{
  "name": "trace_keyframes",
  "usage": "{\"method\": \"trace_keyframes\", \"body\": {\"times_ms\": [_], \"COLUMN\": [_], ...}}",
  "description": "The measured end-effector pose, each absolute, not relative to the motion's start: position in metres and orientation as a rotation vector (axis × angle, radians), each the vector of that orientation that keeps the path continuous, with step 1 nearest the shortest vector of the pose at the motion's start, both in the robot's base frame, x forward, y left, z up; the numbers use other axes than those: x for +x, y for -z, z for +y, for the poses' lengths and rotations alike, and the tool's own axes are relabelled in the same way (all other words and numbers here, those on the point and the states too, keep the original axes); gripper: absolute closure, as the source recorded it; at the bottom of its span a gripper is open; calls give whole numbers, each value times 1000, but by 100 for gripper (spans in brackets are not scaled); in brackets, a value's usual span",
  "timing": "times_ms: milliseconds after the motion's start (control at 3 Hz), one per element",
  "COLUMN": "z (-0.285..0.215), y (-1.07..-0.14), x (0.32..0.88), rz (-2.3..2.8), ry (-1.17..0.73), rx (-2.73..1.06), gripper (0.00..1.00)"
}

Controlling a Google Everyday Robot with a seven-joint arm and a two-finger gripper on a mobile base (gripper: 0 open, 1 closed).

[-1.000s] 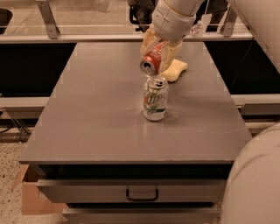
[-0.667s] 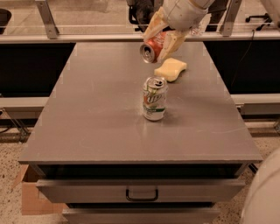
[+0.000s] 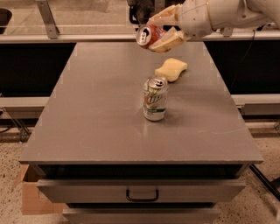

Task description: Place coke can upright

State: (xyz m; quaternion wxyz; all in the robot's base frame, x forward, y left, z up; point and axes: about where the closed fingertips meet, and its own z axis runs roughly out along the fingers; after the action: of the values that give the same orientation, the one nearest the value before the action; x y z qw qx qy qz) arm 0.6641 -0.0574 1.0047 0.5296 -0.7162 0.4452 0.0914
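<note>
Hidden and cut-off items:
- The arm [image 3: 227, 13] enters from the top right corner. Only its white forearm and wrist section are in view; the rest runs off the frame edge.
- Part of the coke can [image 3: 146, 36] is covered by the cream-coloured fingers [image 3: 166, 15] on either side of it. The print on the can cannot be read.
- Dark equipment behind the gripper, at the top edge, is too obscured to identify.
- At the lower left, a cardboard box [image 3: 29, 197] is partly hidden by the table frame.

Arm and gripper pose:
- The forearm reaches in roughly level from the right, above the far edge of the table [image 3: 96, 118].
- The gripper [image 3: 156, 33] points left and is clamped on the coke can, one finger above the can body and one below.
- The can is held in the air, clear of the table, above its far end. It is tilted onto its side, with the silver top facing left and toward the viewer.

Items on the table:
- A white-and-green 7UP can [image 3: 155, 98] stands upright near the centre.
- A pale yellow sponge [image 3: 171, 70] lies just behind it, below and slightly right of the held can. The two appear close but not touching.
- Below the tabletop, a drawer [image 3: 142, 189] with a dark handle is visible.
</note>
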Motion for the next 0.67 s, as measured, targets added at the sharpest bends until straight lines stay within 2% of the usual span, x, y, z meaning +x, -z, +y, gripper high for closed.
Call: {"method": "trace_keyframes", "body": {"times_ms": [333,667], "z": [-63,-79], "y": [-1010,-1027], "x": [659,643], "rz": [1038,1046], "ry": [-337,-377], "rx": [-1499,-1329], "gripper": [100,100]}}
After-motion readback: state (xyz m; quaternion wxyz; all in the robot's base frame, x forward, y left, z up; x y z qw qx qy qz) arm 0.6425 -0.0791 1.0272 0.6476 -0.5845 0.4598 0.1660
